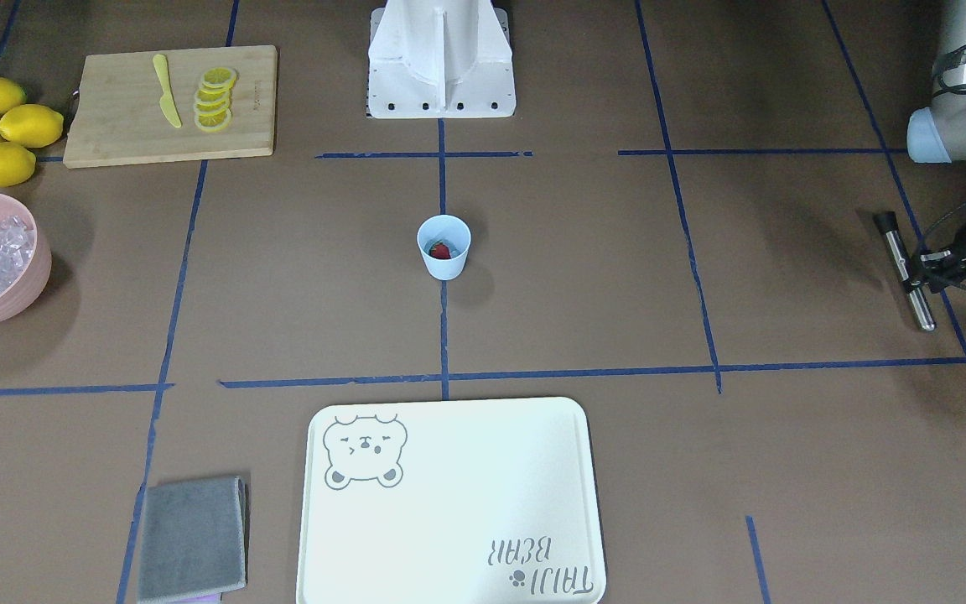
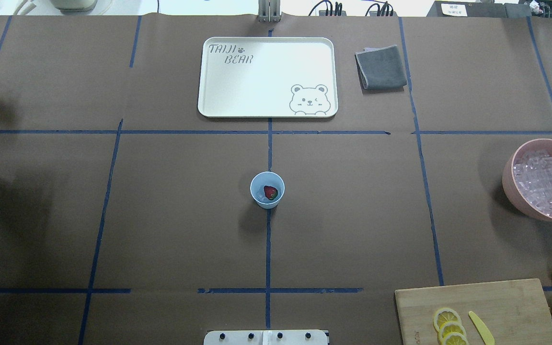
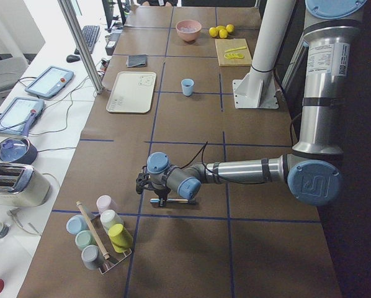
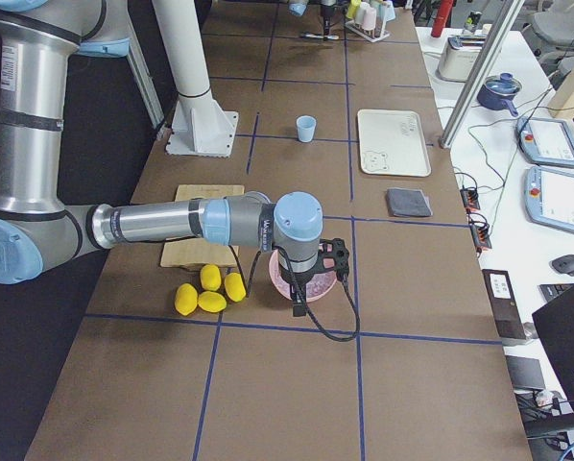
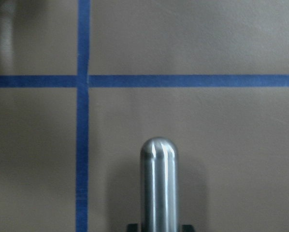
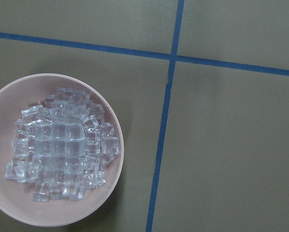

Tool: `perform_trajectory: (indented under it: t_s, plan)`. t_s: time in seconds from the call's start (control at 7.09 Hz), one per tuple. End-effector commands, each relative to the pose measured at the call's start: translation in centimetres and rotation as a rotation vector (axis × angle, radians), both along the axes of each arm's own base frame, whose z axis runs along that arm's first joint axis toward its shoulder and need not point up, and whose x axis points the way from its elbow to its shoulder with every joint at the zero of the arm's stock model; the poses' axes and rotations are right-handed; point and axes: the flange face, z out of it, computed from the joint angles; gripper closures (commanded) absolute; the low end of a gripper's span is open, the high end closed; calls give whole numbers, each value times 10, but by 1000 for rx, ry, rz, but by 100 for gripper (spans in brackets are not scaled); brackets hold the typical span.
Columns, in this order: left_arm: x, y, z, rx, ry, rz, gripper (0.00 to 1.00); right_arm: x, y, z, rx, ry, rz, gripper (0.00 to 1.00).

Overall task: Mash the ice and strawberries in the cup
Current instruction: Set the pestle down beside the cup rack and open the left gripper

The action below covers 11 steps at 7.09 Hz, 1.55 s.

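The pale blue cup (image 1: 444, 252) stands upright at the table's middle, also in the overhead view (image 2: 267, 201). One red strawberry (image 2: 270, 192) lies inside it (image 1: 441, 250). I cannot tell whether ice is in the cup. Clear ice cubes (image 6: 62, 154) fill the pink bowl (image 6: 110, 193), seen too from overhead (image 2: 544, 184). My left gripper (image 1: 919, 268) is opening around a metal muddler (image 5: 158, 188), level and low at the table, far from the cup. My right gripper (image 4: 306, 280) hangs above the pink bowl; it is open.
A cream bear tray (image 2: 266, 76) and a grey cloth (image 2: 381, 67) lie beyond the cup. A cutting board (image 1: 168, 105) carries lemon slices and a yellow knife, with several lemons (image 1: 1, 126) beside it. A rack of cups (image 3: 102, 239) stands near my left gripper.
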Motion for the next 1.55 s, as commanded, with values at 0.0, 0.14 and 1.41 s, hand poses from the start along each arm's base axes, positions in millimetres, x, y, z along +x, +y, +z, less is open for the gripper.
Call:
perform_trajectory:
  t_s: [0.0,0.14,1.41]
  plan:
    - [4,-1,-6,19,9,9,0,0,0,1,-2,0,0,1]
    - [8,-2,-12,5,48,29,0,0,0,1,-2,0,0,1]
    - [-232,-57,-64,24,29,96,0,0,0,-3,6,0,0,1]
